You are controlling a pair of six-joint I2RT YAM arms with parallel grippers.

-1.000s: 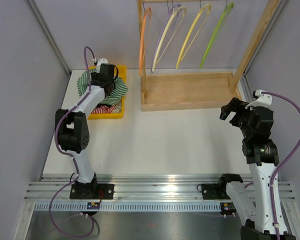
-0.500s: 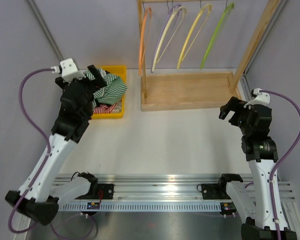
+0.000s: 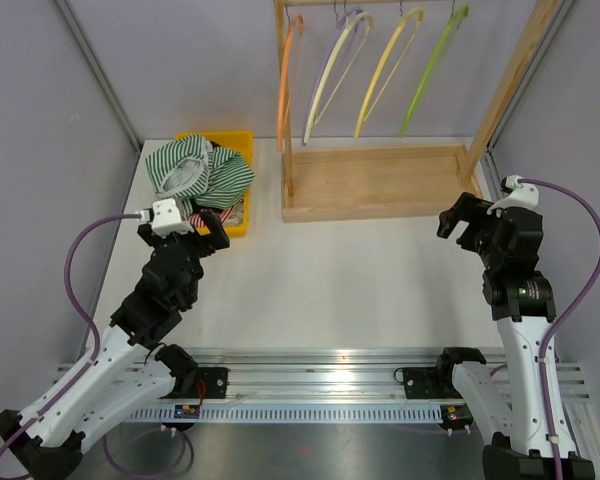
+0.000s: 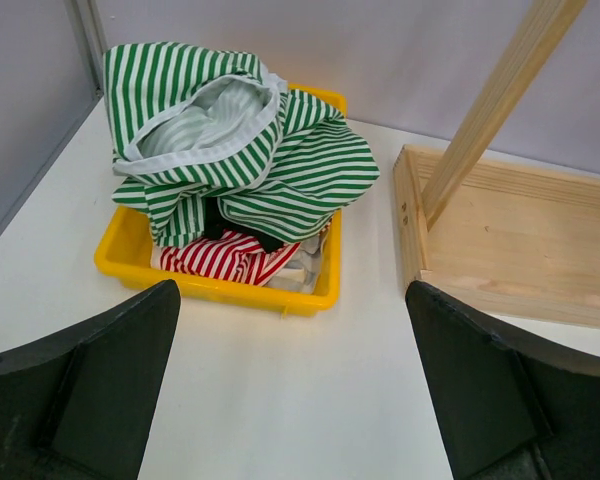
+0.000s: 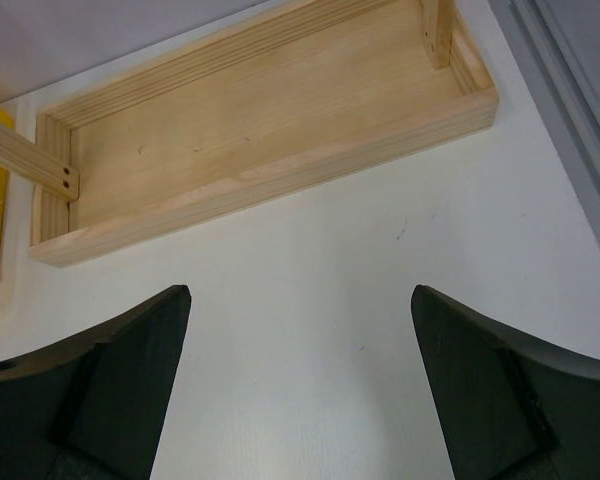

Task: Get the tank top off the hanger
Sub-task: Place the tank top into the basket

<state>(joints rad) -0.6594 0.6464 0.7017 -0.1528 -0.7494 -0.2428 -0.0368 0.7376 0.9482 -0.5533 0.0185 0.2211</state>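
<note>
The green-and-white striped cotton tank top (image 4: 240,150) lies heaped, soft and crumpled, in the shallow yellow plastic tray (image 4: 210,290) at the far left corner of the white table (image 3: 330,280). It rests on a red-and-white striped garment (image 4: 220,255), with its pale ribbed lining turned outward. It spills over the tray's rim, as limp knit fabric does when nothing gives it form. On the pale wooden rack (image 3: 380,185), five thin curved hangers, orange (image 3: 290,80), purple, cream (image 3: 330,75), yellow (image 3: 385,70) and green (image 3: 430,65), hang bare. Judging by this, the removal looks complete and the tray serves as the collection spot. The left fingers (image 4: 100,390), matte black and wedge-shaped, are spread fully apart and hold nothing. They are poised over bare table just in front of the tray. The right fingers (image 5: 110,380) are equally wide and empty, above the table near the rack's boxy base, well apart from the clothing and seemingly parked out of the way.
</note>
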